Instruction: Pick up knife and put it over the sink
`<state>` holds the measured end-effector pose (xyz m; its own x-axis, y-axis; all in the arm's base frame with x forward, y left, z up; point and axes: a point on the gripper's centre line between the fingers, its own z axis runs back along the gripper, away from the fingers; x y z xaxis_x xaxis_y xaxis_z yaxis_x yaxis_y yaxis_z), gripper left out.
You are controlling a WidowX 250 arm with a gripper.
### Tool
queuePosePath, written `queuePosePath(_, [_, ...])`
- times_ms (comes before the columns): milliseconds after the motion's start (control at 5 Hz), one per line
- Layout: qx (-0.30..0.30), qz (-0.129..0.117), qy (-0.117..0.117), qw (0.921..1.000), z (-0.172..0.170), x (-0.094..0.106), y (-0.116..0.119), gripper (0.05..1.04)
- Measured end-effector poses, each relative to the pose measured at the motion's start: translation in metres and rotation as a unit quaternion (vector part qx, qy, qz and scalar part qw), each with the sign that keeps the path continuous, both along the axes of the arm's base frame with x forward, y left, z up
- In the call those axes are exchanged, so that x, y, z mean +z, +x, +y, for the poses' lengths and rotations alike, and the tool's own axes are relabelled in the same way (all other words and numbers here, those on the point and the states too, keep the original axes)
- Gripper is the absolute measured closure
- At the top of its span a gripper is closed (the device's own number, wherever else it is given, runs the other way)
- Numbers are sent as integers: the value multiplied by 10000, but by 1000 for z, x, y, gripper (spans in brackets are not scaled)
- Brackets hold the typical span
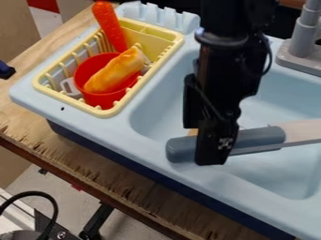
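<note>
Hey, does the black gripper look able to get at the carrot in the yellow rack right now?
Probably, though it may need freeing first: the carrot sticks up above the rack with nothing over its top, but the gripper is at the knife's handle and may be holding it.

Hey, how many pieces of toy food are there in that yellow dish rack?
2 that I can see: an orange carrot, tilted, behind the red cup, and a golden bread-like piece lying in the cup. More could be hidden inside it.
</note>
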<state>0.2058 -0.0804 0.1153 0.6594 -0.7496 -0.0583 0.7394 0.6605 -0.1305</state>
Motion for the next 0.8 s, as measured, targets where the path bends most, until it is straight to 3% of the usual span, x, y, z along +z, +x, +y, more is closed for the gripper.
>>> queuePosePath(200, [21,-102,-272,9996,1,20,13,87])
queuePosePath(400, [483,-613,-261,9966,7,33,31,87])
queuePosePath(600, [1538,-1230,-79,9804,21,35,54,87])
queuePosePath(800, [2201,-1157,200,9684,35,23,75,87])
